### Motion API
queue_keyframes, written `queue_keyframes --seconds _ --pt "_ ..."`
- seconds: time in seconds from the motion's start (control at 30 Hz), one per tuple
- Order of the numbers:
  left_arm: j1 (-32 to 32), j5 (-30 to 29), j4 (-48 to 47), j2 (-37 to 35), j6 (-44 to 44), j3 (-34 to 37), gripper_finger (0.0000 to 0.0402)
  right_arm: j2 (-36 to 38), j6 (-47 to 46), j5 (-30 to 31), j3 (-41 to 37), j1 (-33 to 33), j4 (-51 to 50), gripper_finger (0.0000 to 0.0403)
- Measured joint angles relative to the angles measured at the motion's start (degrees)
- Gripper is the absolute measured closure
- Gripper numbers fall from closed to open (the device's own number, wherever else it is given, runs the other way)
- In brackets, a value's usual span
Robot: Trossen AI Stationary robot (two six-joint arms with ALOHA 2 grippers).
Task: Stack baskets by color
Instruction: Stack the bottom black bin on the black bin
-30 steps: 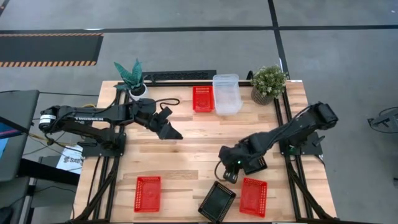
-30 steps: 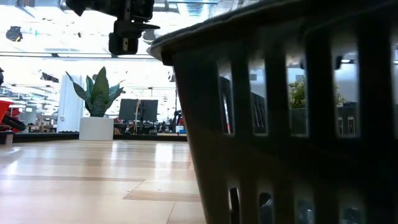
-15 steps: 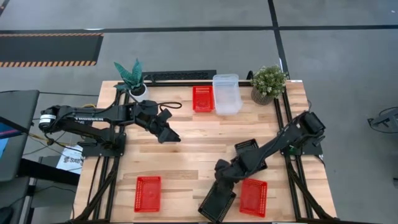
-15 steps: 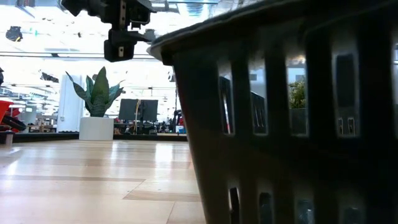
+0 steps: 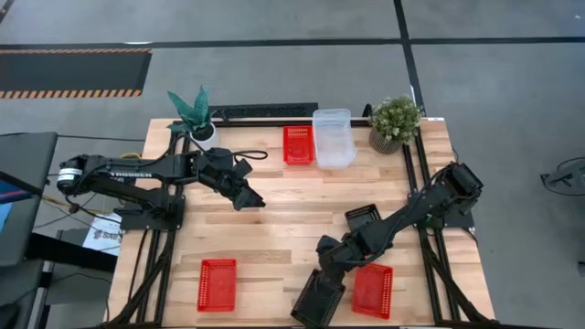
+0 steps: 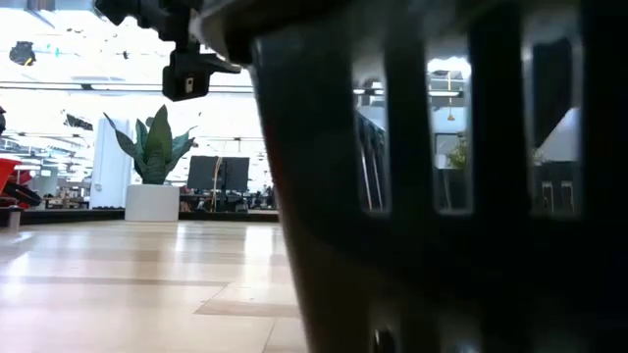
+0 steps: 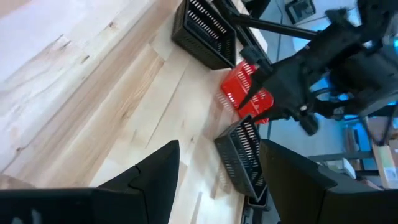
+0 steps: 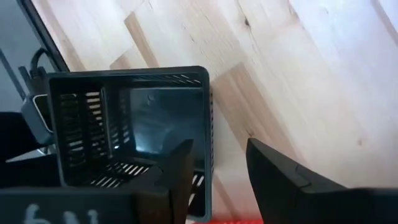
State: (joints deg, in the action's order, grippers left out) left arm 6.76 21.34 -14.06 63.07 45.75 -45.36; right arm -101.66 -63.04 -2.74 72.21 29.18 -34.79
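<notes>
A black basket point(image 5: 318, 300) rests flat on the table near its front edge and fills the low view point(image 6: 442, 196). My right gripper point(image 5: 327, 265) stands open over this basket's far end, with one finger inside the basket point(image 8: 124, 124) and one outside. A second black basket point(image 5: 363, 217) lies under the right arm. Red baskets lie at the front right point(image 5: 372, 289), the front left point(image 5: 217, 283) and the far middle point(image 5: 298, 144). The clear basket stands beside the far red one. My left gripper point(image 5: 249, 196) hovers open over the table's middle left. My right gripper point(image 8: 217, 149) reaches down at a slant, astride the black basket's end wall point(image 8: 209, 124). One finger point(image 8: 177, 165) is inside the basket, close to the wall, and the other point(image 8: 273, 171) is outside. The jaws stand wider than the wall. I cannot tell whether a finger touches it.
Two potted plants stand at the far corners, left point(image 5: 194, 114) and right point(image 5: 395, 123). A dark bar point(image 5: 265, 111) runs along the far edge. Bare wood point(image 5: 283, 228) lies between the two arms. The front basket sits close to the low camera.
My right gripper has swung toward the table's near edge and sunk down onto the front black basket's far end. In the low view that basket has shifted and now looms larger. My left gripper has turned slightly in place.
</notes>
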Motion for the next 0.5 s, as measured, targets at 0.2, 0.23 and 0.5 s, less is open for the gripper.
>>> queue_keyframes --seconds 0.2,0.23,0.5 --pt "0.00 -0.91 -0.30 0.00 -0.16 0.00 0.0193 -1.33 -1.04 0.35 -0.05 1.77 1.95 0.0243" --pt "0.00 -0.98 -0.29 0.00 -0.29 0.00 0.0193 -1.83 -1.02 0.31 -0.05 2.09 1.89 0.0244" --pt "0.00 -1.28 -0.54 0.00 -0.73 0.00 0.0193 -2.66 -0.84 1.96 -0.39 2.59 2.03 0.0243"
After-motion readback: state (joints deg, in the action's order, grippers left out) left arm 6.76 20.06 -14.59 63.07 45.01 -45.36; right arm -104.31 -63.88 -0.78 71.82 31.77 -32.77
